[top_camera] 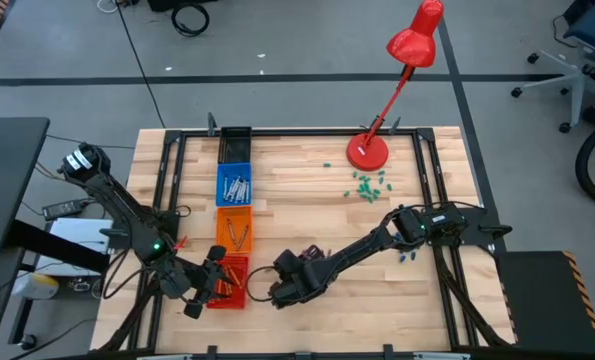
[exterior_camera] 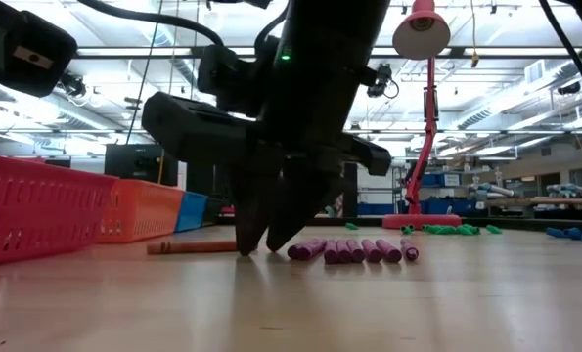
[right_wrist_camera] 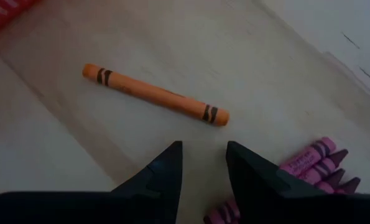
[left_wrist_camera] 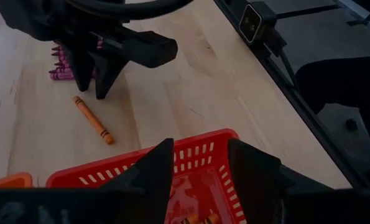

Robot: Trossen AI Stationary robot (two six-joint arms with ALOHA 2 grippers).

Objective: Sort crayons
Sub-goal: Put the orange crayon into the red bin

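An orange crayon (right_wrist_camera: 153, 94) lies flat on the wooden table, also showing in the low view (exterior_camera: 188, 247) and the left wrist view (left_wrist_camera: 92, 119). My right gripper (right_wrist_camera: 203, 158) is open and empty, fingers pointing down just beside that crayon, tips close over the table (exterior_camera: 263, 242). A row of magenta crayons (exterior_camera: 354, 250) lies side by side on the table just beyond it (right_wrist_camera: 315, 165). My left gripper (left_wrist_camera: 200, 165) is open and empty above the red basket (left_wrist_camera: 203, 146), which holds some crayons (left_wrist_camera: 194, 214). No grey-silver crayon lies loose on the table.
Black, blue (top_camera: 234, 185), orange (top_camera: 234, 228) and red (top_camera: 229, 282) baskets stand in a column left of centre. A red desk lamp (top_camera: 369, 150) stands at the far side, with green bits (top_camera: 367, 185) near its base and blue bits (top_camera: 407, 256) at the right.
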